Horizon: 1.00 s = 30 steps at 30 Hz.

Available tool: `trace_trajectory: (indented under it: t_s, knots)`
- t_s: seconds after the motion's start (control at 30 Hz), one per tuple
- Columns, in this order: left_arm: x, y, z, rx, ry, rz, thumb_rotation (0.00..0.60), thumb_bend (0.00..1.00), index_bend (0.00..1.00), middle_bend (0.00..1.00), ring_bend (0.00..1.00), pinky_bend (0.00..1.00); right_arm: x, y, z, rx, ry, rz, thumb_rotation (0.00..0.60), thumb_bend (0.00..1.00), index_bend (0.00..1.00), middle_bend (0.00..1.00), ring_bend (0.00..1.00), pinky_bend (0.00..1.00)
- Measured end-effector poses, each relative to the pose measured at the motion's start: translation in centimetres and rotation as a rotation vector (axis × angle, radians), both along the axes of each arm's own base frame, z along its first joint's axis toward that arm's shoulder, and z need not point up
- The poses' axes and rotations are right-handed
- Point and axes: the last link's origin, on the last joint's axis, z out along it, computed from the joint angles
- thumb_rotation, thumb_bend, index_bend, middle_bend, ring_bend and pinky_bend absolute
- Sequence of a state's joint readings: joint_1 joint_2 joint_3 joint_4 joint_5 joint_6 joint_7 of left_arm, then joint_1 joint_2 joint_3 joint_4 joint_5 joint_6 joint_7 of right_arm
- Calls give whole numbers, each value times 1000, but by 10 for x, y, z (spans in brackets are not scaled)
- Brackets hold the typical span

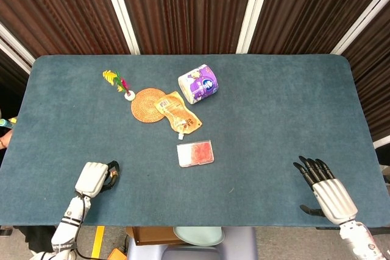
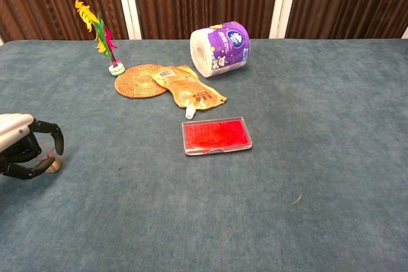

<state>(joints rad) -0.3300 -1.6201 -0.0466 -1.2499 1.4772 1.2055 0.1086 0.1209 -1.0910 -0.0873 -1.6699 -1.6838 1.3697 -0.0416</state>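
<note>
My left hand (image 1: 96,178) lies near the table's front left corner. In the chest view the left hand (image 2: 25,151) has its dark fingers curled around a small gold bell (image 2: 56,165) with a red string, thumb in front of it. The bell still touches the blue cloth. In the head view the fingers hide the bell. My right hand (image 1: 323,190) rests at the front right edge with its fingers spread and nothing in it. The chest view does not show it.
On the blue table (image 1: 274,120), a red flat case (image 2: 215,135) lies in the middle. Behind it are a yellow pouch (image 2: 189,88), a woven coaster (image 2: 139,80), a feather toy (image 2: 99,33) and a purple-white roll (image 2: 220,49) on its side.
</note>
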Motion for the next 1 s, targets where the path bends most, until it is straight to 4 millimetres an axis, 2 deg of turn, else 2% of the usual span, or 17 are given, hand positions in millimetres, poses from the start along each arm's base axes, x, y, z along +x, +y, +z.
trace_trajectory:
  t_s: [1.0]
  knots:
    - [-6,1,2,20,59,-5,600,462,547,1000,1000,1000,0,1,1,-1,-1,2,600,178,0,0,0,0]
